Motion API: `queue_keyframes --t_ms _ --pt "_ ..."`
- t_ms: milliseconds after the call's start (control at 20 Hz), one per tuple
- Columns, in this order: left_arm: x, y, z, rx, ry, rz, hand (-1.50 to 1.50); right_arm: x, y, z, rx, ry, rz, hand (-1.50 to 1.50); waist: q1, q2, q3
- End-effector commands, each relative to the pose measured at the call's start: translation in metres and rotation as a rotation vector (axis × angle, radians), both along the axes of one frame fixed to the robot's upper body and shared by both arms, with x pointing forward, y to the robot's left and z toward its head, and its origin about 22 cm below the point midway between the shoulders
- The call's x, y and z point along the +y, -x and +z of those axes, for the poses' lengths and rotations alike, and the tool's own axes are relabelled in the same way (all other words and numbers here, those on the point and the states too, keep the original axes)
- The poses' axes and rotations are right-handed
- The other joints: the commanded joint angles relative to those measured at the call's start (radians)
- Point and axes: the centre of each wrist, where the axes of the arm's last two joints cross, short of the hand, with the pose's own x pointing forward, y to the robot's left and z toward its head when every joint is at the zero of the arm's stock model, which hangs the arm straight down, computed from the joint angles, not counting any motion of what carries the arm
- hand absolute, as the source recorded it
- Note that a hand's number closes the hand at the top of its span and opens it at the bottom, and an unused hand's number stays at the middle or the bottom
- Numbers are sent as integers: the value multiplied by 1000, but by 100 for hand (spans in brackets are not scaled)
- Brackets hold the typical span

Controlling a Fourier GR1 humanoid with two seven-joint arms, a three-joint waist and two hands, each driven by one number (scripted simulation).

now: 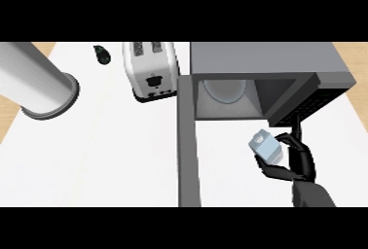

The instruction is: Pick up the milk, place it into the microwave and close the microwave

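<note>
**Milk carton in hand at the microwave mouth**

Before the open cavity of the grey box-shaped microwave (pixel 266 61), the robot's right hand (pixel 293 163) holds the small pale blue-and-white milk carton (pixel 265 146) above the white counter top (pixel 108 160). Black fingers and thumb are curled round the carton, pinching it from its right and lower sides, so that only its upper-left face and top show.

By its look the carton should be light and fairly stiff, though its thin walls would probably dent if squeezed hard, and its smooth faces may slide. Taking it across the flat opposite sides at mid-height, as the hand seems to do, looks the safest hold; tilting it risks a slip. It appears tilted now, its top leaning toward the cavity.

Inside the cavity a pale round turntable plate (pixel 225 91) shows against the back. The long grey microwave door (pixel 187 146) stands swung open toward the viewer, seen nearly edge-on.

Much is hidden. The carton's far side and base are covered by the fingers, so whether it is full cannot be judged. The left hand shows nowhere. How deep the cavity runs is hard to make out, and the door's handle cannot be seen.
</note>
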Motion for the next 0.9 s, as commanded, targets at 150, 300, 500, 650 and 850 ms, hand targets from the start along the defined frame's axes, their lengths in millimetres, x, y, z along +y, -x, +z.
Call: queue_keyframes --t_ms 150,300,500,650,850 --pt "0 11 4 4 -7 36 -150 54 -23 32 -88 20 148 150 13 0 6" --pt "5 4 11 6 -20 29 -150 74 -24 42 -62 15 133 150 12 2 7" --pt "19 4 -2 14 1 30 -150 97 -49 78 -62 34 90 150 22 4 7" --pt "14 23 -1 17 6 21 -150 97 -66 111 -66 70 79 150 26 4 7" --pt "6 7 -14 13 8 12 -150 123 -100 140 -62 164 54 150 28 8 7"
